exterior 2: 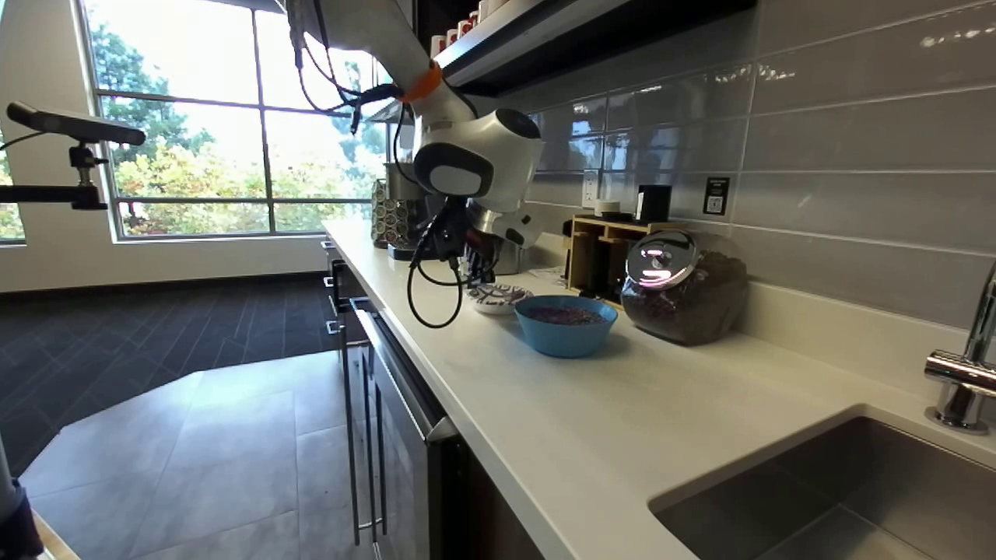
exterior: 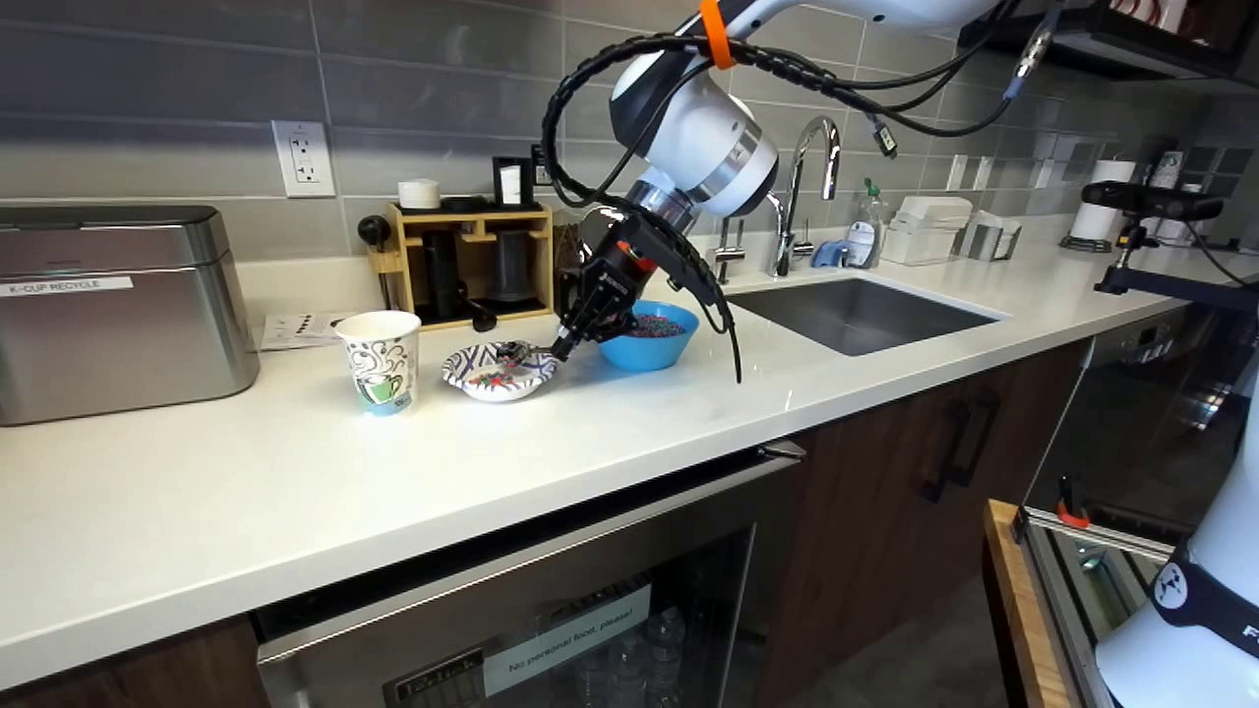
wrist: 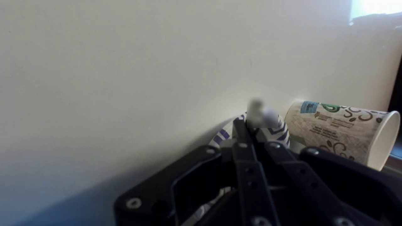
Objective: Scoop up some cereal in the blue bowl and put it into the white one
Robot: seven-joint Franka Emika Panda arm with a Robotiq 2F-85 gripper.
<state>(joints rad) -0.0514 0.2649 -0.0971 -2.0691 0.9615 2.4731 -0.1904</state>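
One blue bowl (exterior: pixel 644 356), one white bowl (exterior: pixel 504 393), one swirl-patterned cup (exterior: pixel 381 362), one sink (exterior: pixel 856 313), one recycling bin (exterior: pixel 123 339)

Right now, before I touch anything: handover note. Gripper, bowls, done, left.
Gripper: closed, holding what looks like a spoon, its head over or in the white bowl; contact can't be told.
Things: blue bowl beside the white bowl, with cereal in it. Paper cup upright on the white bowl's other side.
Done: some colourful pieces lie in the white bowl.
Left: can't tell whether the spoon is emptied; probably tip out any remainder, then lift clear.
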